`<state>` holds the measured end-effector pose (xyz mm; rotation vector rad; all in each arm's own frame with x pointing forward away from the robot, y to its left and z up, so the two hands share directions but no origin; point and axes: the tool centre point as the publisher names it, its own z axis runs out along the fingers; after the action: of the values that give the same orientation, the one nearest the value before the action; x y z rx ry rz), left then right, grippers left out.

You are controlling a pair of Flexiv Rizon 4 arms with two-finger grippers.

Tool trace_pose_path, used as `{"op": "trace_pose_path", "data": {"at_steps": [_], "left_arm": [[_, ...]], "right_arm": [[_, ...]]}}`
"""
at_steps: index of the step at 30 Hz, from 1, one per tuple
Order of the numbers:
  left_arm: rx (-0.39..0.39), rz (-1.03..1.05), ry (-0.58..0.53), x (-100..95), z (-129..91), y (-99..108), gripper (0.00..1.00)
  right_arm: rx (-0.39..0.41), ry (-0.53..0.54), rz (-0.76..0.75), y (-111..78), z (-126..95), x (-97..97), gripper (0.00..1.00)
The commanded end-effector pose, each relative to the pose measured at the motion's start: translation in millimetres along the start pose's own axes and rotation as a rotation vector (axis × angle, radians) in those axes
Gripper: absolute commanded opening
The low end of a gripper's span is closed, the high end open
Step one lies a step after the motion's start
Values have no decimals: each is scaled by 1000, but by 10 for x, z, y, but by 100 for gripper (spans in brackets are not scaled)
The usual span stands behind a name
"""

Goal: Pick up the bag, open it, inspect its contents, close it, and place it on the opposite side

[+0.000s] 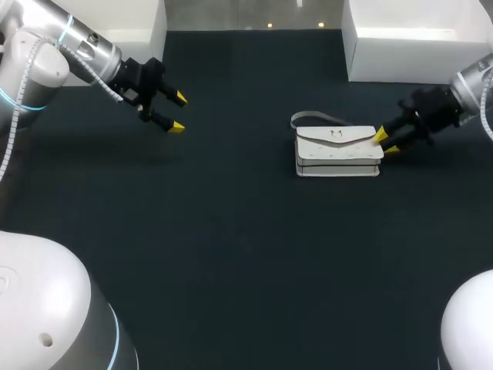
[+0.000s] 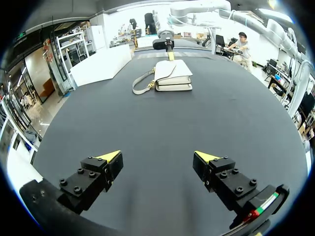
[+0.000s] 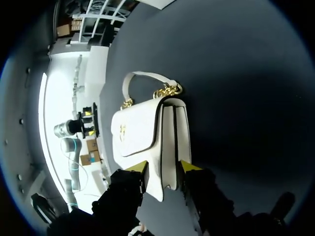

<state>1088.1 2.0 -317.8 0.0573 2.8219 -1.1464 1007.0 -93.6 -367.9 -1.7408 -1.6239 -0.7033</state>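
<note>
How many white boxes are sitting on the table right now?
2. The left box sits at the far left corner; the right box sits at the far right corner, beyond the bag. No others show in any view.

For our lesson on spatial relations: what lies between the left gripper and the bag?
Nothing: only bare dark table between the left gripper and the bag, clearest in the left wrist view.

Dark matte table (image 1: 231, 254). Resting on it toward 2 o'clock, white bag (image 1: 337, 153), handle (image 1: 312, 118) looped at its 11 o'clock. White boxes at 11 (image 1: 142, 23) and 1 o'clock (image 1: 416, 35).
</note>
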Motion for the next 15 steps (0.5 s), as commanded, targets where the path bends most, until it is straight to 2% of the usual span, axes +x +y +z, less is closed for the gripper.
{"op": "trace_pose_path", "data": {"at_steps": [1,3,5,6,15], "left_arm": [[3,1,-1,-2,7,9,100],[3,1,-1,-2,7,9,100],[3,1,-1,-2,7,9,100],[3,1,-1,-2,7,9,100],[3,1,-1,-2,7,9,100]], "right_arm": [[137,-3,4,46,53,19,35],[118,-3,14,38,64,27,29],[103,1,20,36,67,28,17],[95,1,25,34,68,29,16],[51,25,41,20,62,46,18]]}}
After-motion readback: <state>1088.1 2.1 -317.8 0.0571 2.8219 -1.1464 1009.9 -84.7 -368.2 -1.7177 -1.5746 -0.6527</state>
